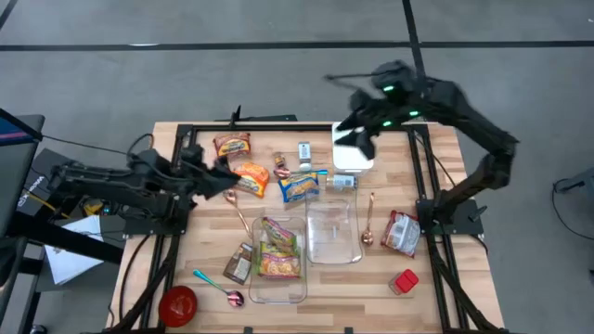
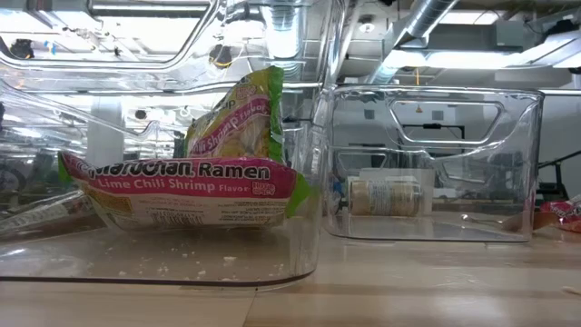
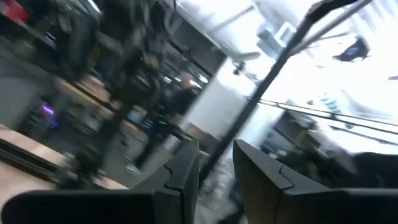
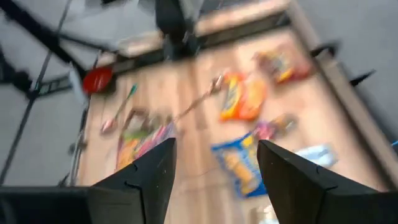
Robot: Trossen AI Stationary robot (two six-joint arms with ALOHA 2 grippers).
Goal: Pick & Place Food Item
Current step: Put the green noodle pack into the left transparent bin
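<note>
Ramen packets number five that I can count: two lie stacked inside the clear container (image 1: 278, 283) nearest the table's front edge, the top one a pink and green Lime Chili Shrimp packet (image 2: 186, 186), and three more sit loose on the wood behind that container, an orange packet (image 1: 251, 177), a blue and yellow packet (image 1: 299, 187) and a red and yellow packet (image 1: 232, 145). A second clear container (image 1: 332, 232) stands just beside the first, with nothing lying in it. Two copper spoons lie near the containers, one (image 1: 368, 219) beside the second container and one (image 1: 236, 208) behind the first. My left gripper (image 1: 225, 178) is raised high above the table with its fingers (image 3: 186, 171) narrowly apart and holding nothing. My right gripper (image 1: 357, 141) is raised behind the second container, fingers (image 4: 155, 165) partly open and bare.
</note>
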